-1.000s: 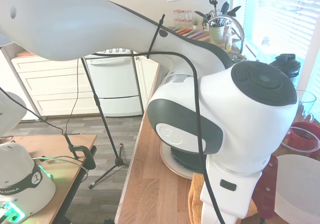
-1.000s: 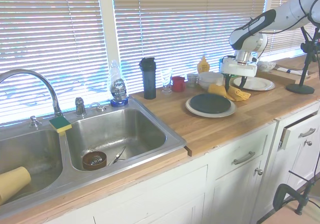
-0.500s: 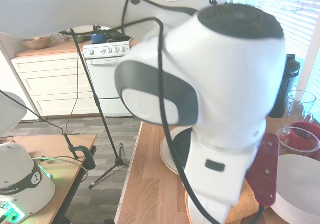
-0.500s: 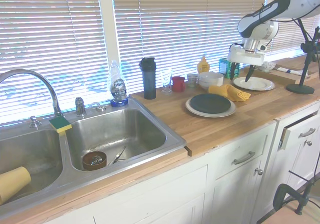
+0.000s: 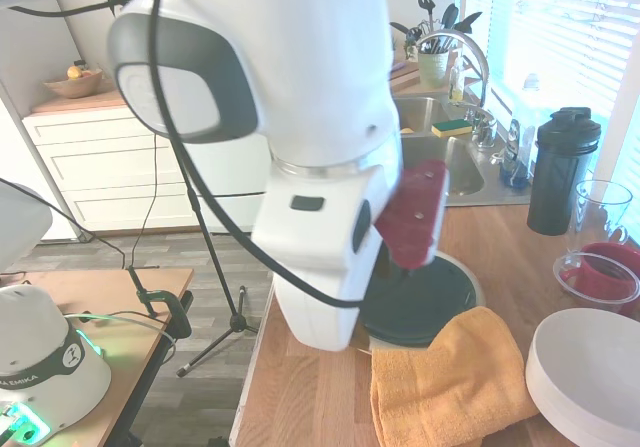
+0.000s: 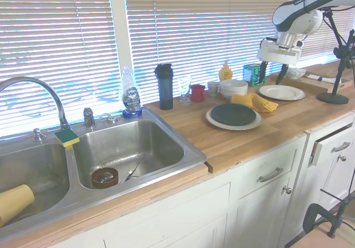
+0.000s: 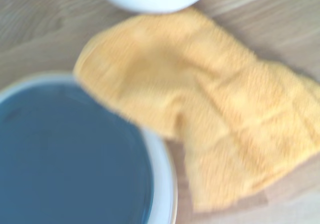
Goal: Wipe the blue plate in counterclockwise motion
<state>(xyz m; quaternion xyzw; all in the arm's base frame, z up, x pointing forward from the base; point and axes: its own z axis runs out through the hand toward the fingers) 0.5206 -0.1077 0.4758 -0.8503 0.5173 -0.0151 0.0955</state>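
Note:
The blue plate (image 6: 233, 114) is dark teal and lies on a larger cream plate (image 6: 221, 124) in the middle of the wooden counter. It also shows as the blue plate (image 5: 432, 297) and, blurred, as the blue plate (image 7: 65, 154). An orange cloth (image 6: 254, 101) lies crumpled on the counter, touching the cream plate's rim on the side away from the sink. The same cloth (image 5: 450, 382) (image 7: 210, 114) has nothing holding it. My gripper (image 6: 270, 78) hangs open and empty, well above the counter and past the cloth.
Stacked white bowls (image 6: 234, 87) stand behind the cloth, and a white plate (image 6: 281, 92) lies beyond it. A green box (image 6: 254, 73), yellow bottle (image 6: 225, 71), red cup (image 6: 197, 92), glass (image 6: 184, 90) and black shaker (image 6: 165, 87) line the window. The sink (image 6: 127, 148) is at left.
The gripper was down at the orange cloth a second ago. It has since risen and drifted away from the plate, leaving the cloth lying on the counter.

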